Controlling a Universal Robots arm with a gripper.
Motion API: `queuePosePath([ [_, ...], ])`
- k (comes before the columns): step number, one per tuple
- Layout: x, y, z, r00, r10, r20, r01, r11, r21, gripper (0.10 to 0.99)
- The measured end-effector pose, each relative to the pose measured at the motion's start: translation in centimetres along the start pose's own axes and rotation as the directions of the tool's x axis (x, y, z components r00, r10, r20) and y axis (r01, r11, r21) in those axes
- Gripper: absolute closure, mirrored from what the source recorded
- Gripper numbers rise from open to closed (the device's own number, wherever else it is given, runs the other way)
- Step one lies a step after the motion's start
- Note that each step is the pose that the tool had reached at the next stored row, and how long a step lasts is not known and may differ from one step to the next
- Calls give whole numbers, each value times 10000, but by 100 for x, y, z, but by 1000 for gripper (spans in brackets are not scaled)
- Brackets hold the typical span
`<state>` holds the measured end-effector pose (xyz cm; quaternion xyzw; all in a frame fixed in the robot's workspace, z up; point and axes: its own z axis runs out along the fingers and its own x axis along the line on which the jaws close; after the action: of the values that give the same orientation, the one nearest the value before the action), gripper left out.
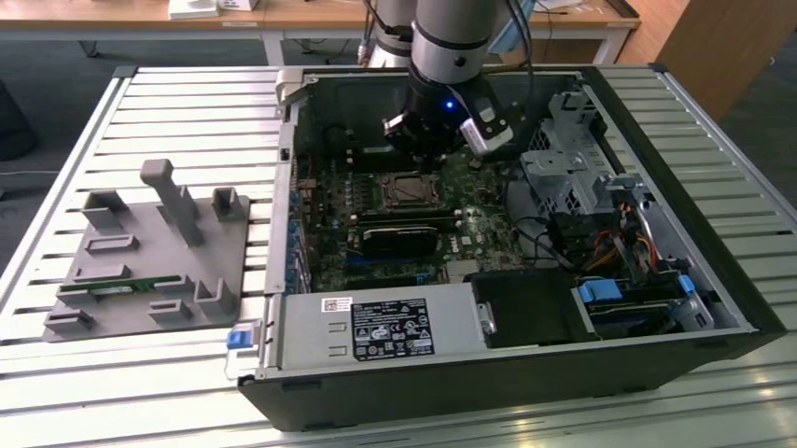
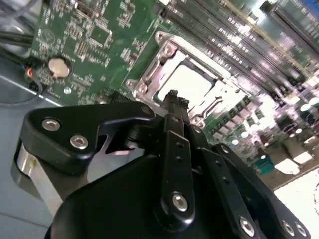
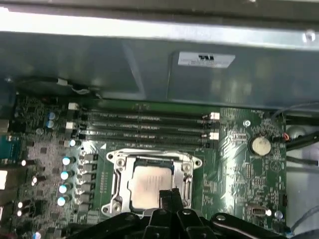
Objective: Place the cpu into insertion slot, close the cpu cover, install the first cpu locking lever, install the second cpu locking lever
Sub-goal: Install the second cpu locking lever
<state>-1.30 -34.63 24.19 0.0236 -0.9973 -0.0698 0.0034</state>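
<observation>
claw poised over seated cpu

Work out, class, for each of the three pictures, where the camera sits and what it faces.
Exterior view: off the arm, above, looking down into the open computer case; the arm and gripper show.
First wrist view: on the arm, facing the green circuit board; gripper at the edge.
Second wrist view: on the arm, close behind the gripper, looking past it.
Shared: both wrist views show the cpu under the cpu cover.
</observation>
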Motion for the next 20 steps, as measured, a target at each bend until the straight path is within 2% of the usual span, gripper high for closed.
queuePosePath([
  [5,6,-123,-17,10000,-1,1,1,10000,-32,980],
  [20,11,-214,-9,10000,0,1,0,10000,-33,980],
])
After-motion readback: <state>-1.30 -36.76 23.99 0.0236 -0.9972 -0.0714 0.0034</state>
